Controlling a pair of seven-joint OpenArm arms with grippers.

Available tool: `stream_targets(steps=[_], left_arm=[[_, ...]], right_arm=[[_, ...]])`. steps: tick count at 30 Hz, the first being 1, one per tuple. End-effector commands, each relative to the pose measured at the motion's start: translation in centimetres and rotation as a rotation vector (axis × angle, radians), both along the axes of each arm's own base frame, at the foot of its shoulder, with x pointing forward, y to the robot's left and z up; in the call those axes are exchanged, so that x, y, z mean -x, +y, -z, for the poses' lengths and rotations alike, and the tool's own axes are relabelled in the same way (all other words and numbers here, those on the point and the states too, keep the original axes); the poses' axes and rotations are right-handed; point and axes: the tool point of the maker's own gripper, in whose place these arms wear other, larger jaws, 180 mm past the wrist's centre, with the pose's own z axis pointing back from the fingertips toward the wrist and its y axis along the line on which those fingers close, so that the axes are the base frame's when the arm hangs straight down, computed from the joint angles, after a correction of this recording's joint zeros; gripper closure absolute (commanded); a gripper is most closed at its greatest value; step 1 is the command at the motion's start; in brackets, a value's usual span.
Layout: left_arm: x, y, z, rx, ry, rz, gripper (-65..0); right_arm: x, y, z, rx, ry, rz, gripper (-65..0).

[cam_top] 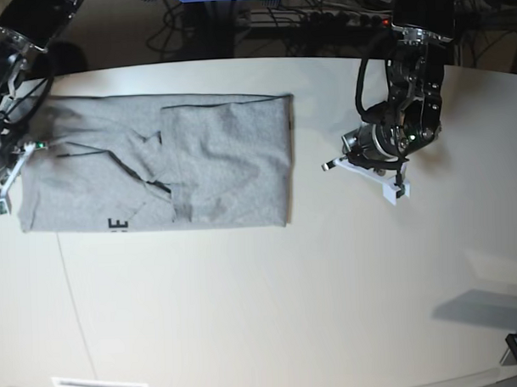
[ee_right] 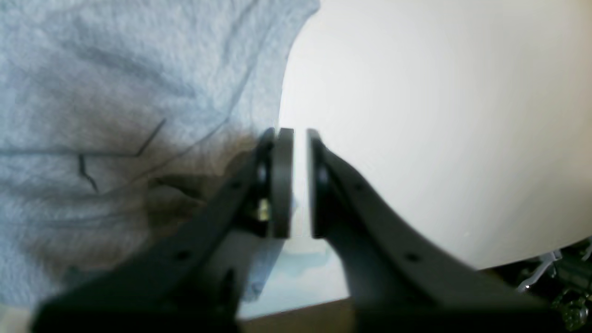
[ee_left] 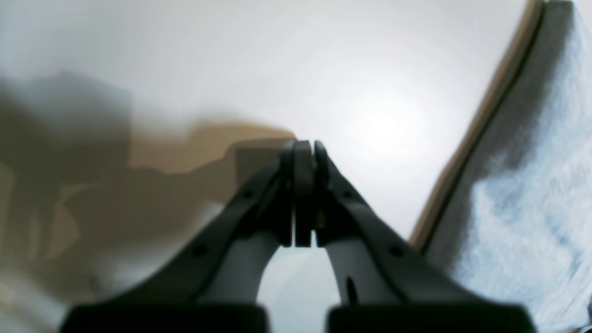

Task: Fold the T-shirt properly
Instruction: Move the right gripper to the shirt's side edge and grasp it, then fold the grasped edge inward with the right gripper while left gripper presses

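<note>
The T-shirt [cam_top: 198, 153] is soft, matt heather-grey cloth; the desk [cam_top: 271, 303] is smooth, pale, faintly glossy.

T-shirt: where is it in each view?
Left wrist: T-shirt along the right edge, blurred.
Right wrist: fills the left half, beside the right claw.
Base: upper left, flat on the table.
Shared landmark: the white table.

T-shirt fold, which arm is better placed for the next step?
Probably the right arm: its fingers sit at the T-shirt edge. The left arm is over bare table, apart from it.
</note>
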Motion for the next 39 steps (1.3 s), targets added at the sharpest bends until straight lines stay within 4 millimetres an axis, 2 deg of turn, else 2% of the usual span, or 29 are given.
stream_targets(steps=[1,4,9,13,15,17,19,22,29,33,36,39], left_arm=[[-0.9,0.6,-0.8,-0.016,-0.033,0.002,0.0],[-0.9,0.7,-1.0,-0.020,-0.037,0.004,0.0],[-0.9,0.8,-1.1,-0.023,-0.038,0.005,0.0],[-0.9,0.8,-1.0,-0.023,-0.036,0.007,0.0],[-0.7,0.8,-0.9,-0.023,-0.033,0.007,0.0],[-0.7,0.8,-0.9,-0.023,-0.032,0.007,0.0],[-0.6,0.8,-0.8,-0.023,-0.028,0.007,0.0],[-0.6,0.8,-0.8,-0.023,-0.028,0.007,0.0],[-0.7,0.6,-0.8,-0.020,-0.032,0.006,0.0],[-0.7,0.0,-0.8,-0.017,-0.030,0.024,0.0],[-0.8,-0.6,-0.6,-0.017,-0.025,0.046,0.0],[-0.7,-0.9,-0.5,-0.018,-0.022,0.058,0.0]], right_arm=[[-0.6,-1.3,-1.9,0.028,-0.049,0.031,-12.5],[0.8,-2.8,-2.1,-0.032,-0.053,0.130,-20.7],[2.0,-4.2,-3.0,-0.149,-0.100,0.224,-28.6],[1.2,-3.3,-2.6,-0.291,-0.151,0.196,-43.8],[1.0,-2.6,-1.5,-0.414,-0.178,0.194,-48.2],[0.5,-2.3,-1.0,-0.517,-0.204,0.179,-48.2],[0.2,-1.9,0.3,-0.653,-0.214,0.177,-48.3],[0.3,-2.5,1.6,-0.776,-0.215,0.203,-48.3],[0.7,-4.9,1.5,-0.777,-0.195,0.230,-48.8],[0.8,-4.9,1.5,-0.778,-0.191,0.230,-51.1],[1.3,-4.3,3.0,-0.842,-0.167,0.258,-54.8],[1.5,-3.8,4.0,-0.924,-0.169,0.285,-55.9]])
